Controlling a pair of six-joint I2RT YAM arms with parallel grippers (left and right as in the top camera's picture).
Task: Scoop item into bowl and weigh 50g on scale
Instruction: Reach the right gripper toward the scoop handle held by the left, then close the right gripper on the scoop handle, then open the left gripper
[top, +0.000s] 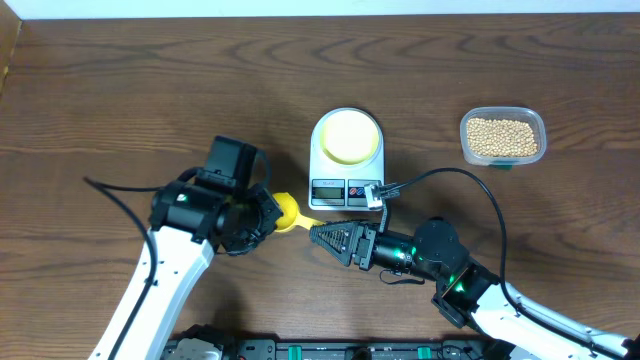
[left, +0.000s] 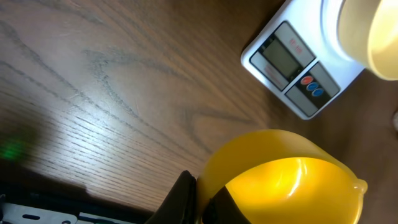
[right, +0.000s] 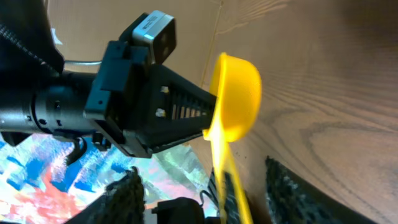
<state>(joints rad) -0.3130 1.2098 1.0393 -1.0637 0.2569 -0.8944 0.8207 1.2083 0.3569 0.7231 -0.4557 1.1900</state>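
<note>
The pale cream bowl (top: 346, 135) stands on the white scale (top: 345, 188), which also shows in the left wrist view (left: 287, 62). The tan beans (top: 502, 136) lie in a clear tub at the far right. An empty yellow scoop (top: 288, 212) is just left of the scale's front. My left gripper (top: 262, 215) is shut on the scoop's cup rim (left: 280, 180); its jaws (left: 202, 200) pinch the wall. My right gripper (top: 318, 236) is open, its fingers (right: 208, 190) on either side of the scoop's handle (right: 225, 177) without closing on it.
The clear plastic tub (top: 538, 130) sits at the back right, well away from both arms. A black cable (top: 450, 175) loops from the right arm near the scale's front. The table's front edge has a dark rail.
</note>
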